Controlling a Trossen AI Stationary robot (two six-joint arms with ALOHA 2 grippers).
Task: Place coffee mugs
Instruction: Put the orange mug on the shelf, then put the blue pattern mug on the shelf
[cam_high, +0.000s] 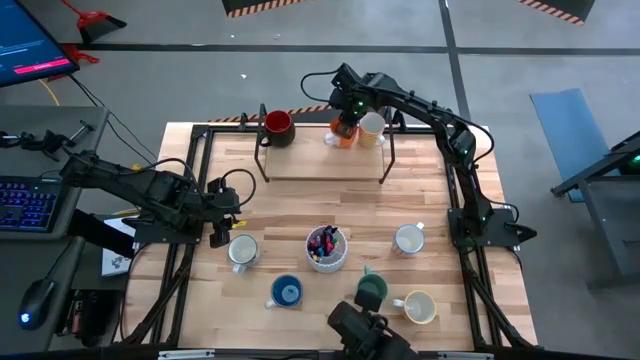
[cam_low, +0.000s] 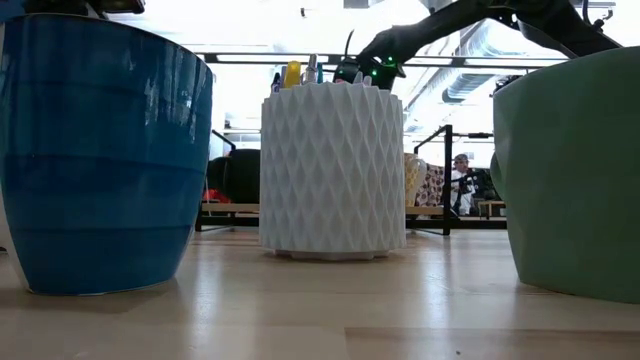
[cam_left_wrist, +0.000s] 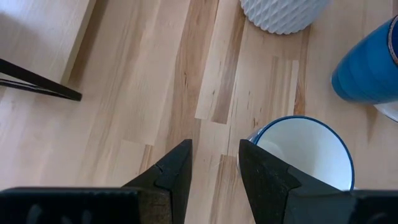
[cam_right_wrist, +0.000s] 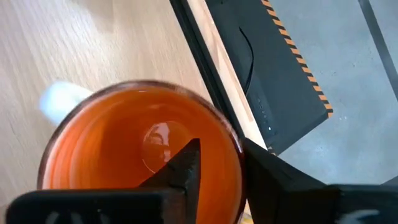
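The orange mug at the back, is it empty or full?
Empty: the right wrist view looks straight down onto the orange mug's bare glossy bottom.

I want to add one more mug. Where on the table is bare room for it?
Bare wood lies between the rack and the pen cup, and left of the blue mug. The rack top is crowded: red mug, orange mug, cream mug, right end effector.
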